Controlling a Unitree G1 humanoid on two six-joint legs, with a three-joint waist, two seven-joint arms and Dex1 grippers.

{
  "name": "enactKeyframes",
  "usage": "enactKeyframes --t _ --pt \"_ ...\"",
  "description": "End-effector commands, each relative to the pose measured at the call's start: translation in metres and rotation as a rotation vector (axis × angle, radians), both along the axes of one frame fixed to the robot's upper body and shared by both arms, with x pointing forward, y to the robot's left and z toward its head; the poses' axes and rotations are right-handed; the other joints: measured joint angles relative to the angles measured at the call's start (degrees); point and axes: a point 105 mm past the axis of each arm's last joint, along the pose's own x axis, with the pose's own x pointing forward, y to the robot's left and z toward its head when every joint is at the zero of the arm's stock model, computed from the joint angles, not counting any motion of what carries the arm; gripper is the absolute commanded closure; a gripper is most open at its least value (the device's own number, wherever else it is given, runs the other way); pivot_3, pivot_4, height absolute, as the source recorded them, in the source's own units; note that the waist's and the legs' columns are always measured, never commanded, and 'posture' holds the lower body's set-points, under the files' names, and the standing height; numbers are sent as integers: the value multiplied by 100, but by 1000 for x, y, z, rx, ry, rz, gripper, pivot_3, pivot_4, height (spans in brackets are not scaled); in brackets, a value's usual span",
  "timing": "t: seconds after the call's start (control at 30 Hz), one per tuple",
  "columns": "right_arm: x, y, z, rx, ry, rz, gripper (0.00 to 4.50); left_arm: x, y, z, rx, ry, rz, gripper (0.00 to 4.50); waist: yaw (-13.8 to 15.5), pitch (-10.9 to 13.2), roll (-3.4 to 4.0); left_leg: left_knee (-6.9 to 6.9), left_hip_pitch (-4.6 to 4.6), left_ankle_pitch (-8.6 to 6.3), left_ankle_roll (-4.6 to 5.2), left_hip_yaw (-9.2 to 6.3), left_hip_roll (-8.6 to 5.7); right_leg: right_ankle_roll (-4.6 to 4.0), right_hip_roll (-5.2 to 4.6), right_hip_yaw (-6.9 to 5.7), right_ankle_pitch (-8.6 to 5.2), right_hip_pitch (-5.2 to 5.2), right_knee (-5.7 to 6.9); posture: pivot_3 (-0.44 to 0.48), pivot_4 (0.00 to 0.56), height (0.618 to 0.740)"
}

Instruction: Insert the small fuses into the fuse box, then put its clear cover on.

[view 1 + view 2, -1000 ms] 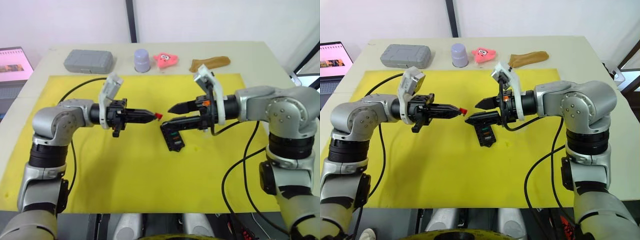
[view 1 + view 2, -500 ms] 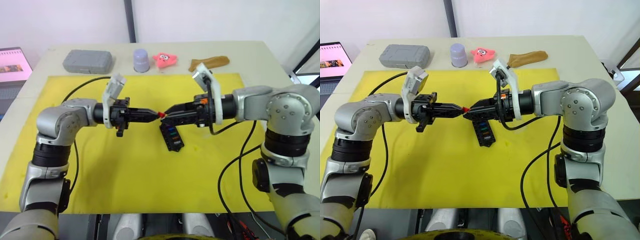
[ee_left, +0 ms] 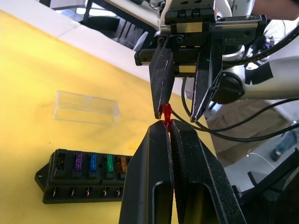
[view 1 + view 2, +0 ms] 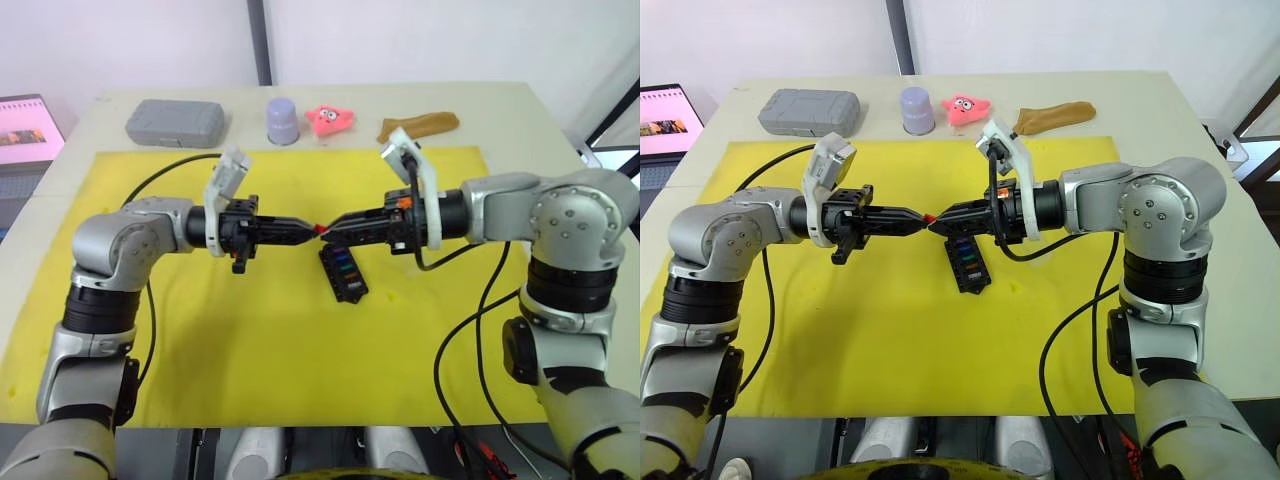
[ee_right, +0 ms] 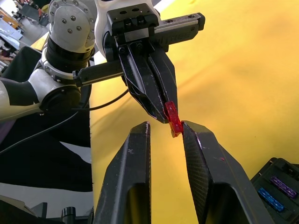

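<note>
A small red fuse (image 3: 165,112) is pinched at the tip of my left gripper (image 4: 312,229), which is shut on it above the yellow mat. My right gripper (image 5: 166,126) faces it tip to tip and stands open, its fingers (image 5: 198,140) on either side of the red fuse (image 5: 173,119), the fuse close to one pad. Below them the black fuse box (image 4: 343,274) lies on the mat, with purple, blue, green and amber fuses in one row (image 3: 93,162). The clear cover (image 3: 85,108) lies on the mat just to the right of the box.
The yellow mat (image 4: 250,340) covers most of the table. Along the back edge stand a grey case (image 4: 175,122), a lavender cup (image 4: 283,120), a pink toy (image 4: 331,119) and a brown object (image 4: 418,125). A laptop (image 4: 28,128) sits off the far left.
My right gripper has moved left to meet the left gripper's tip, and its wide-open fingers have narrowed around the red fuse. The left gripper shifted slightly right, still holding the fuse.
</note>
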Motion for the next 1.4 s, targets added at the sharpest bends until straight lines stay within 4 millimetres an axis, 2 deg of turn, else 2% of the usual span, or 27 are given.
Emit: enactKeyframes --t 0.03,0.07,0.33,0.43,0.53,0.67,0.77,0.87,1.0,1.4 --pt "-5 4 14 27 -63 36 4102 -2 3 11 -14 -44 2 4500 0 0 0 0 0 0 0 0 0 0 0 0 0 0 0 0 150 740" --pt "-6 4 14 27 -64 37 4473 -2 3 11 -14 -44 2 4500 0 0 0 0 0 0 0 0 0 0 0 0 0 0 0 0 150 740" --pt "-5 5 16 16 -77 44 4473 -1 3 8 10 -47 8 4500 0 0 0 0 0 0 0 0 0 0 0 0 0 0 0 0 150 740" --pt "-2 4 15 -30 -135 47 4473 10 3 4 57 -86 77 4500 1 0 0 -1 0 0 0 0 0 0 0 0 0 0 -1 0 150 740" --pt "13 -1 3 -192 -301 47 4500 15 6 -8 173 -176 115 3597 3 0 0 0 0 0 1 2 -2 0 1 0 0 1 -4 0 150 740" --pt "37 -6 -11 -354 -482 130 4500 26 15 -44 340 -280 163 1634 -31 1 0 -6 4 -1 1 8 -2 0 6 2 0 0 -6 0 150 740" --pt "50 -11 -19 -443 -589 212 4500 29 15 -57 371 -311 164 119 -27 2 -1 -5 2 -1 1 10 1 0 10 2 0 -2 -5 0 150 740" --pt "65 -13 -29 -501 -645 316 4500 32 4 -67 362 -325 176 22 -6 3 -3 -3 -5 -1 1 10 0 0 8 2 0 -8 -6 0 150 740" --pt "73 -13 -33 -526 -661 400 4500 30 -2 -73 361 -337 173 22 -3 3 -3 -1 -5 0 1 9 0 0 5 2 0 -7 -7 0 150 740" --pt "79 -6 -34 -534 -682 485 4500 26 -3 -74 356 -345 180 22 -3 3 -2 -1 -4 1 -2 5 2 0 4 1 0 -8 -5 0 150 740"
